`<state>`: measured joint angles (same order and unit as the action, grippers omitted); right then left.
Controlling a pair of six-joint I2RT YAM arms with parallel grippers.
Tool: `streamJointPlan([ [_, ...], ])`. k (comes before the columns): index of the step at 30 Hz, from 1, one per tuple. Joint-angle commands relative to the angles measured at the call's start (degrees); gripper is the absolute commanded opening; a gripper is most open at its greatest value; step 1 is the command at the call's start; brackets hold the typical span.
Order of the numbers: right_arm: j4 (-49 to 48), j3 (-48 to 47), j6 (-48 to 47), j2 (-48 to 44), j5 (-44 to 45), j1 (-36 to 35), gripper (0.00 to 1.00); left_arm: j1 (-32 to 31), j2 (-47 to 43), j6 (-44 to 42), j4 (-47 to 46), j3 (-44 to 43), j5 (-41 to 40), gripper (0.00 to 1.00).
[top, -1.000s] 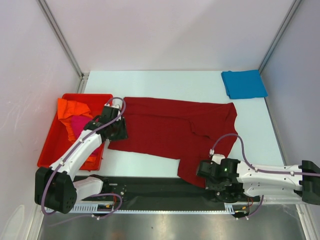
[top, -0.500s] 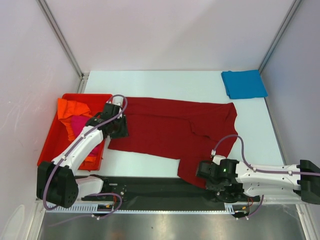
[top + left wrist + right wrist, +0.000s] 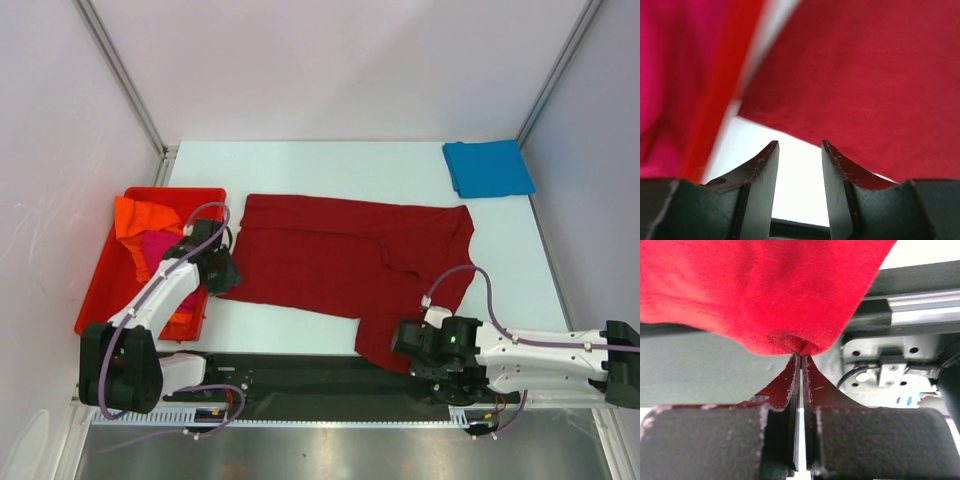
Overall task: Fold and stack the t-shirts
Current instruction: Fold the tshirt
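A dark red t-shirt (image 3: 340,255) lies spread across the table, one part hanging over the near edge. My right gripper (image 3: 412,345) is shut on that near edge of the dark red t-shirt (image 3: 765,295); the cloth bunches at its fingertips (image 3: 801,356). My left gripper (image 3: 222,278) is open and empty, just off the shirt's near left corner (image 3: 860,75), over white table. A folded bright blue t-shirt (image 3: 487,168) lies at the far right. Orange (image 3: 145,216) and magenta-pink (image 3: 155,250) t-shirts lie in the bin.
A rigid red plastic bin (image 3: 108,288) stands at the left, close beside my left arm; its wall shows in the left wrist view (image 3: 715,125). A black strip and metal rail (image 3: 300,385) run along the near table edge. Walls enclose the table on three sides.
My left gripper has drawn back toward the near side, off the shirt's left edge to its near left corner. The right gripper has closed on the cloth and barely moved.
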<state>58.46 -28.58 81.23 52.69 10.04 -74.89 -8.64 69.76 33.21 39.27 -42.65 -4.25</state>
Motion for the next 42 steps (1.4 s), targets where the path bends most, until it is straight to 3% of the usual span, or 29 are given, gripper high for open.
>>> streamJointPlan([
  [1, 2.28, -4.03, 0.07, -1.36, 4.37, -0.43, 0.00, 1.79, -2.43, 4.93, 0.81, 0.73, -2.42, 0.45],
  [5, 2.10, -4.99, -0.46, -2.32, 4.55, -0.43, 0.00, 1.88, -3.57, 9.58, 4.41, 0.73, -8.57, 0.56],
  [7, 2.01, -5.52, -1.16, -2.76, 4.99, -0.52, 0.00, 1.88, -4.10, 11.08, 3.55, 1.34, -11.03, 0.57],
  [13, 2.01, -5.35, -1.69, -3.46, 4.63, -0.43, 0.00, 1.79, 1.77, 14.59, 1.60, 0.38, -13.59, 0.44],
  [23, 2.54, -6.58, -2.92, -3.56, 5.60, -0.34, 0.00, -0.41, 5.03, 22.86, 3.97, 1.87, -20.88, 0.50],
  [33, 3.59, -6.93, -2.13, -4.43, 6.13, -0.34, 0.00, -2.17, 12.15, 28.22, 5.65, 2.66, -24.66, 0.46],
  [40, 7.10, -9.12, -1.78, -4.43, 8.32, 0.18, 0.00, -3.57, 11.90, 26.91, 5.38, 1.87, -26.95, 0.21],
  [42, 8.34, -10.97, -4.93, -4.61, 8.59, 4.21, 0.00, -3.83, 11.37, 26.29, 5.82, 1.17, -27.12, 0.11],
])
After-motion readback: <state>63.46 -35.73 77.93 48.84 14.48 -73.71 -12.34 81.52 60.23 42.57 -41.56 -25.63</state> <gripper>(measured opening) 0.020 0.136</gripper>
